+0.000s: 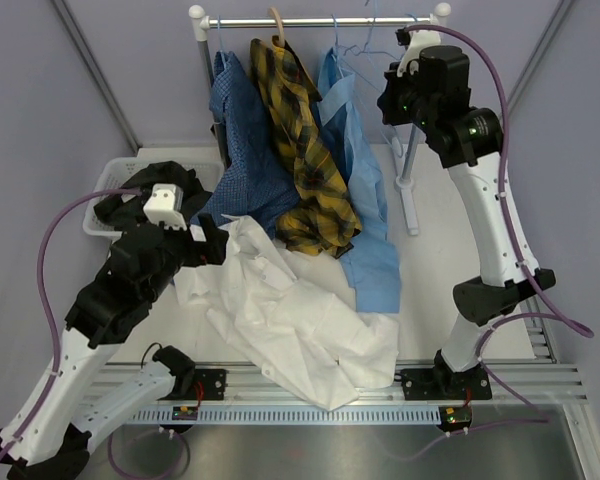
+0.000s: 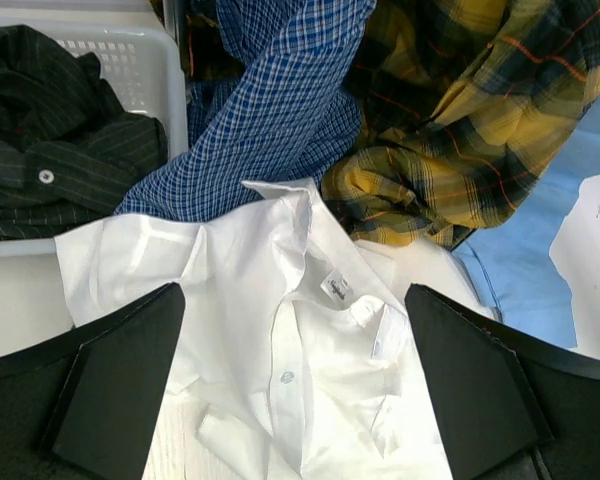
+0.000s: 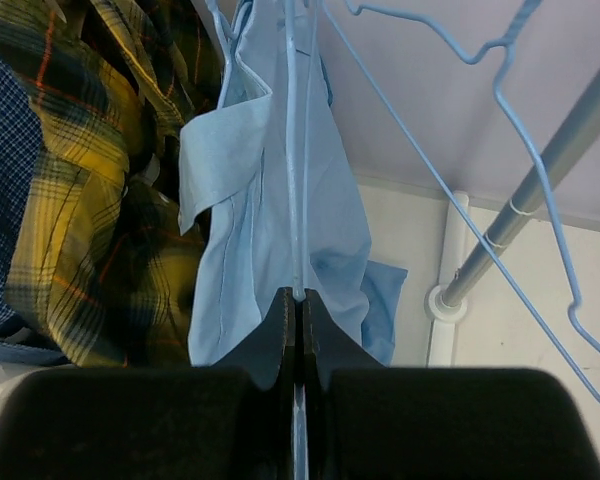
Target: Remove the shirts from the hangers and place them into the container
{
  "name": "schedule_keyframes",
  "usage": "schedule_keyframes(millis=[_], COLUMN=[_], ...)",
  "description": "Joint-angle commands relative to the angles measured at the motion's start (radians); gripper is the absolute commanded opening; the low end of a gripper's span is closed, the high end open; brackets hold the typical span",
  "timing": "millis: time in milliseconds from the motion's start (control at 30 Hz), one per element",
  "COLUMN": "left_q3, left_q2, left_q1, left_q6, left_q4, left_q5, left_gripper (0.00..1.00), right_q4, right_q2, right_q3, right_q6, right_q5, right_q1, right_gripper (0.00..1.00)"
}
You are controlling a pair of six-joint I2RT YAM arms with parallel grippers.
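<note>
1. The white table (image 1: 435,270) is closed in by pale walls on the left and right. A clothes rail (image 1: 320,20) runs along the far edge. Bare tabletop shows mainly on the right, between the light blue shirt (image 1: 365,200) and the right arm.
2. The white basket (image 1: 108,185) sits at the far left, partly under the left arm. A black pinstriped shirt (image 2: 50,150) lies in it.
3. On the rail, from left to right, hang a dark blue check shirt (image 1: 242,150), a yellow plaid shirt (image 1: 305,160) and the light blue shirt. Their tails pool on the table.
4. A white shirt (image 1: 290,310) lies spread across the near middle and reaches the near edge.
5. The left arm is bent low. The left gripper (image 2: 295,400) is over the white shirt's collar, spread wide and holding nothing.
6. The right arm reaches high to the rail's right end. The right gripper (image 3: 298,310) is pinched tight on the wire of an empty light-blue hanger (image 3: 296,150) beside the light blue shirt. Empty hangers (image 3: 500,60) hang just to its right.
</note>
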Motion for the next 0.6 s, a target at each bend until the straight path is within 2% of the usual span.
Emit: schedule_keyframes(millis=[0,133,467,533,567], left_q3=[-0.03,-0.066,-0.147,-0.153,-0.159], left_q2=[-0.023,-0.02,0.049,0.073,0.084], left_q1=[0.006,0.006,0.0,-0.011,-0.028], left_q6=[0.017,0.02,-0.086,-0.12,-0.138], left_q4=[-0.004,-0.022,-0.018,-0.018,-0.016], left_q5=[0.058,0.077,0.147,0.147,0.141], left_gripper=[0.99,0.99,0.99,0.99,0.99], right_q4=[0.071,0.109,0.241,0.264,0.276], right_q2=[0.045,0.085,0.01,-0.026,-0.035], right_q3=[0.064,0.044,-0.223,-0.266,-0.293], right_q6=[-0.006,0.0,0.024,0.023,0.024], right_q5=[-0.072,-0.053,0.02,0.023,0.026], right_q1=[-0.021,-0.036,-0.047,-0.047,-0.049], right_gripper=[0.0,0.0,0.0,0.04,0.11])
